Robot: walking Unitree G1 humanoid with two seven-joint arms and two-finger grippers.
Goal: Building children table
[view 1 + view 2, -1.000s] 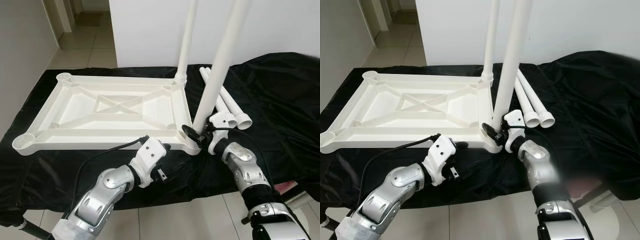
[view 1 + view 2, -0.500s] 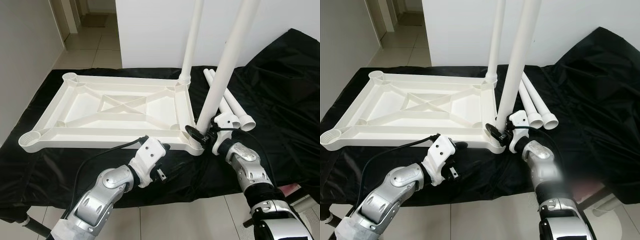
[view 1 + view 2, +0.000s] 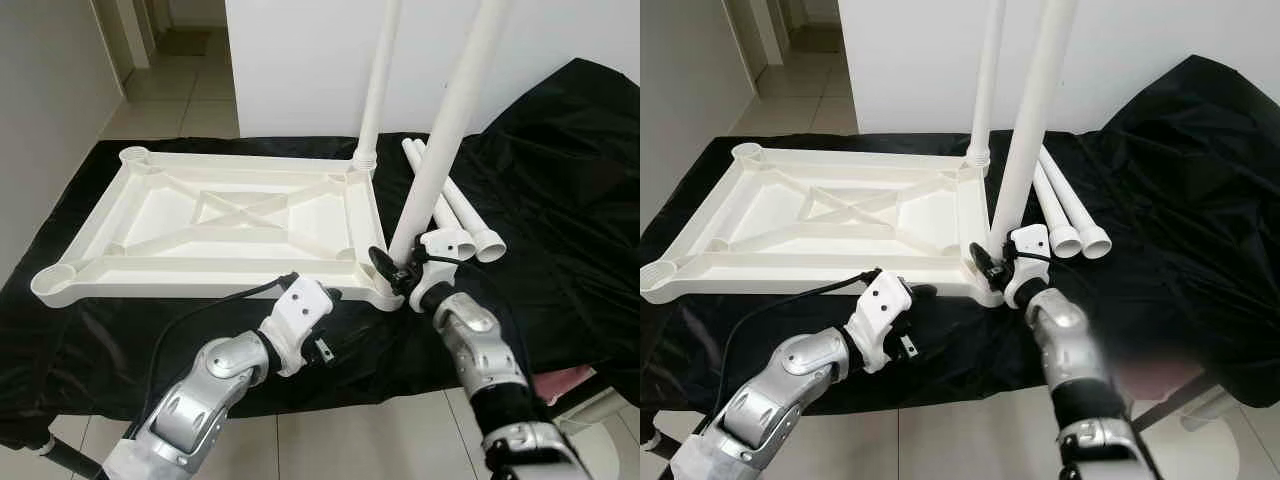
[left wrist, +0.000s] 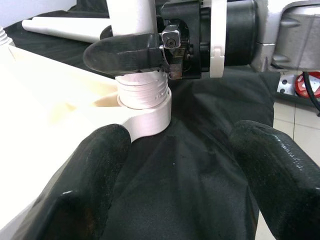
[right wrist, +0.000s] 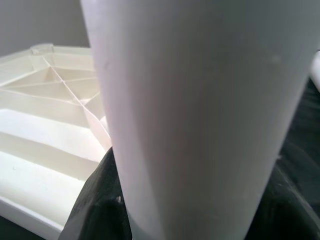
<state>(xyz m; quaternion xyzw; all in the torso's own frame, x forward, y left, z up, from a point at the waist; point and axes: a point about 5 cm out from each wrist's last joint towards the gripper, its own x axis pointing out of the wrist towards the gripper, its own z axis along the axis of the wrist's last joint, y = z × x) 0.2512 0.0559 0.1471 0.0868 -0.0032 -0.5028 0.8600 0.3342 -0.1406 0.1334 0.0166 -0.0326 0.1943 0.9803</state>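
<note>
The black cloth (image 3: 560, 190) is spread wide, and on it the white tabletop (image 3: 215, 225) lies upside down, ribs up, stiff and probably light. At its 4 o'clock corner the near leg (image 3: 440, 140) is clamped low by the right gripper (image 3: 395, 272), threads seated in the socket (image 4: 145, 107) (a smooth tube, likely slippery, best held near its base). The left gripper (image 4: 182, 165) hovers spread, holding nothing. Two spare legs (image 3: 462, 205) lie at 3 o'clock.

Your right claw (image 3: 395, 272) keeps its grip on the leg (image 3: 440, 140), while your right forearm has swung a little.
</note>
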